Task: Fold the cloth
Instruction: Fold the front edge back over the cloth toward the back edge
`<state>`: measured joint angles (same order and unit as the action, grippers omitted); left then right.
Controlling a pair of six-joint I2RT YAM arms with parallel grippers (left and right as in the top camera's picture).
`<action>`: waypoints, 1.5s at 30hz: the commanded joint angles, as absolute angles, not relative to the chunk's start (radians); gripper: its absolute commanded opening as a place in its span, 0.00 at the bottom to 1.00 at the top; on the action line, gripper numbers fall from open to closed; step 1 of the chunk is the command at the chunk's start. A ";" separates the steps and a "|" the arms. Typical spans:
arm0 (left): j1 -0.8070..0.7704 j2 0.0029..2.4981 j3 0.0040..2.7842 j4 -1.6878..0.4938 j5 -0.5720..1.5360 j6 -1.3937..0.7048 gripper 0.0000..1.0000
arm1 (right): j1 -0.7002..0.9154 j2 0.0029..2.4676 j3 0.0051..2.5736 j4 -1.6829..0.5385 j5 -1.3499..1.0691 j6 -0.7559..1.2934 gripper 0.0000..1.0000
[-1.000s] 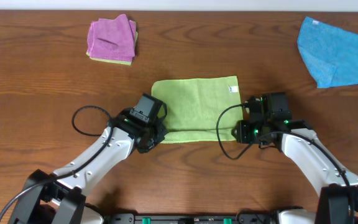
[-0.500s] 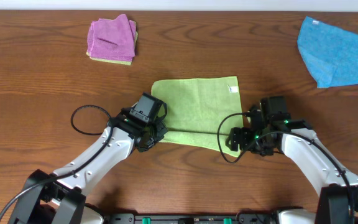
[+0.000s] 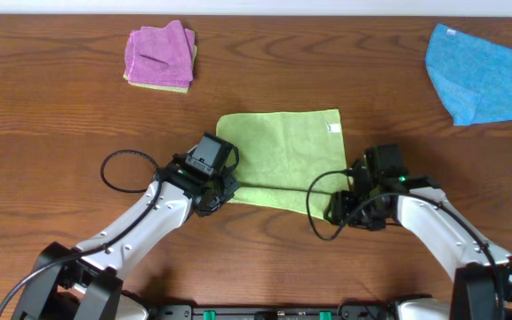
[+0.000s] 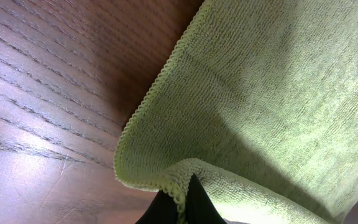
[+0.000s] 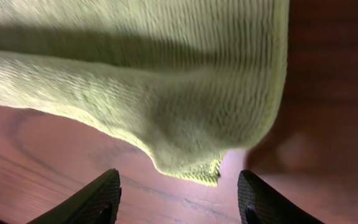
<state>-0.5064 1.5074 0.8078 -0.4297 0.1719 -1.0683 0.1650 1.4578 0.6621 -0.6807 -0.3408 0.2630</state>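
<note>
The green cloth [image 3: 283, 156] lies spread in the middle of the table, with a white tag near its far right corner. My left gripper [image 3: 219, 188] is at the cloth's near left corner, and in the left wrist view its fingers [image 4: 180, 208] are shut on the cloth's [image 4: 260, 99] hemmed edge. My right gripper [image 3: 338, 206] is at the near right corner. In the right wrist view its fingers [image 5: 178, 196] are open and empty, with the cloth's [image 5: 166, 81] corner just ahead of them on the wood.
A folded pink cloth on a yellow one [image 3: 160, 56] sits at the far left. A blue cloth [image 3: 480, 73] lies at the far right. A black cable [image 3: 123, 173] loops beside my left arm.
My right gripper has moved toward the near edge and slightly left, and the cloth's near right corner has been drawn out with it. The left gripper stays put.
</note>
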 commanded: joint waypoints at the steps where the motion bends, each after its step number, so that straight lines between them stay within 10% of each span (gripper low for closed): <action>1: -0.502 1.509 0.830 -0.432 0.149 -1.051 0.06 | 0.189 1.461 0.640 -0.672 -0.348 0.277 0.60; 12: -0.502 1.509 0.830 -0.432 0.149 -1.051 0.06 | 0.211 1.461 0.577 -0.569 -0.324 0.284 0.37; 17: -0.503 1.509 0.830 -0.432 0.149 -1.051 0.06 | 0.211 1.461 0.566 -0.552 -0.282 0.289 0.02; 45: -0.504 1.510 0.830 -0.191 0.093 -1.054 0.06 | 0.211 1.459 0.797 -0.455 -0.227 0.230 0.02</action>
